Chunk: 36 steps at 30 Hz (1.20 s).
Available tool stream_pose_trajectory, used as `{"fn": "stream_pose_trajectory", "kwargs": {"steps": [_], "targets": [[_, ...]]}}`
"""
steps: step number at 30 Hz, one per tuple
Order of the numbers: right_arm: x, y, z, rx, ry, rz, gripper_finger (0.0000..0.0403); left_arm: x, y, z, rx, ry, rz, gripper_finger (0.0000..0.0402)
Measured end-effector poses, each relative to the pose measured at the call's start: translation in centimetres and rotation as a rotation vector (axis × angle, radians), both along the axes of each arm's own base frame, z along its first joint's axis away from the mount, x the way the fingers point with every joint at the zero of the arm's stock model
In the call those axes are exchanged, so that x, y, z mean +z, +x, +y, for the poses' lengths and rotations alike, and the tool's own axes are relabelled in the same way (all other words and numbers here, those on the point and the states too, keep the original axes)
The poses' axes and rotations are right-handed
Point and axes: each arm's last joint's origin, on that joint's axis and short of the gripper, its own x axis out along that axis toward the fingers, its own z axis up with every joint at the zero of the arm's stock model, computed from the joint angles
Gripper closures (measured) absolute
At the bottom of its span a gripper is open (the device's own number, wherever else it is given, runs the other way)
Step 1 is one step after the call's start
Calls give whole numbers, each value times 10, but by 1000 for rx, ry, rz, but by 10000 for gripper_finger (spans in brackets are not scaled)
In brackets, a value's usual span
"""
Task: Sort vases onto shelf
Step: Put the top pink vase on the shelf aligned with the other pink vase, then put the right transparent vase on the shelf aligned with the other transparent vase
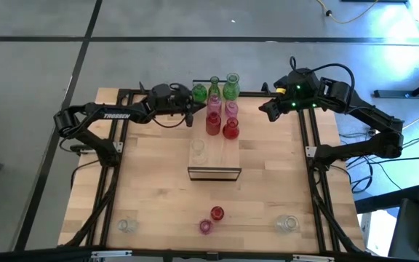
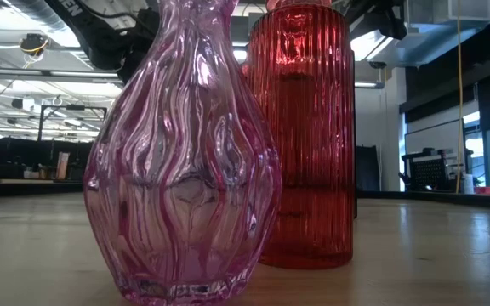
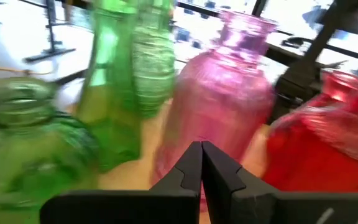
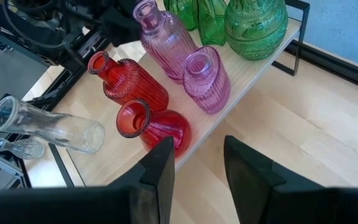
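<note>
Two hands hover at the far end of the shelf [image 1: 214, 149], in the upper middle of the high view. Left hand [image 1: 192, 111], fingers pressed together and holding nothing, sits just beside the green vases [image 1: 214, 89]. Right hand [image 1: 265, 110] is spread and empty, right of the shelf. Pink vases [image 1: 214, 102], red vases [image 1: 230, 130] and a clear vase [image 1: 197, 151] sit on the shelf. Along the worktop's [image 1: 151, 189] lower edge stand a small red vase [image 1: 217, 214], a small pink vase [image 1: 206, 226] and two clear vases [image 1: 286, 223].
</note>
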Motion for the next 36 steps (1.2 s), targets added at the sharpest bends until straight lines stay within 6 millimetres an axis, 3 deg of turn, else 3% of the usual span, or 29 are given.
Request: {"fn": "stream_pose_trajectory", "kwargs": {"steps": [24,36], "targets": [[0,0,0,9,7,-3,281,7,4,2,3,-13,-56,401],[0,0,1,17,14,-6,281,0,2,3,73,-57,42,401]]}}
